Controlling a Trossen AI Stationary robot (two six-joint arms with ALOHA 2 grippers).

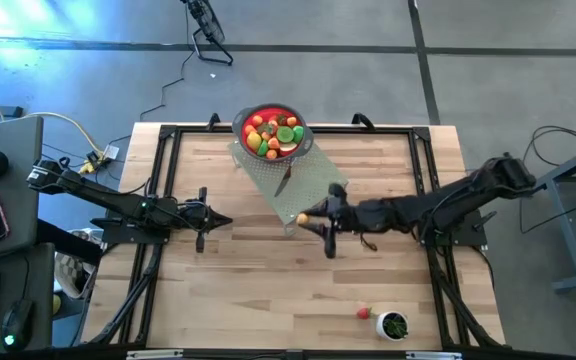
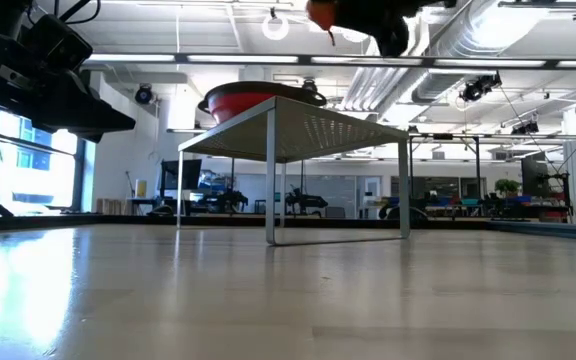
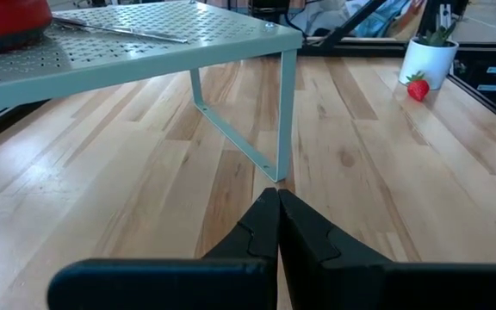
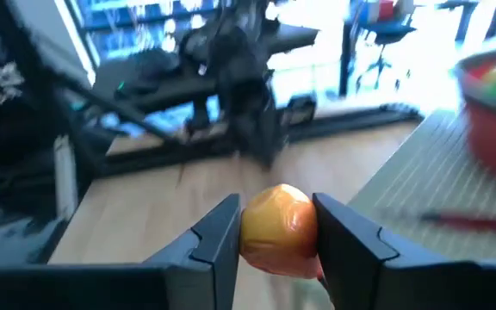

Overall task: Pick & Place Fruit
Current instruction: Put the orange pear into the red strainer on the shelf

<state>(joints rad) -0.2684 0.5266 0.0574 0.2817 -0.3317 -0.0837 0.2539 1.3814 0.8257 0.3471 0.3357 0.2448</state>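
With our right gripper (image 4: 275, 234) clamped on an orange fruit piece (image 4: 278, 228) above the rack's (image 1: 313, 195) near corner, we should carry it level toward the red bowl (image 1: 242, 125) at eleven o'clock, clearing its rim and the knife (image 1: 284, 180) before letting go.

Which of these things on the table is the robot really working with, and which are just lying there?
In use:
- orange fruit, clamped in the right gripper
- fruit pile in the red bowl

Lying about:
- strawberry on the table
- knife on the metal rack
- white cup
- left gripper, jaws shut, waiting
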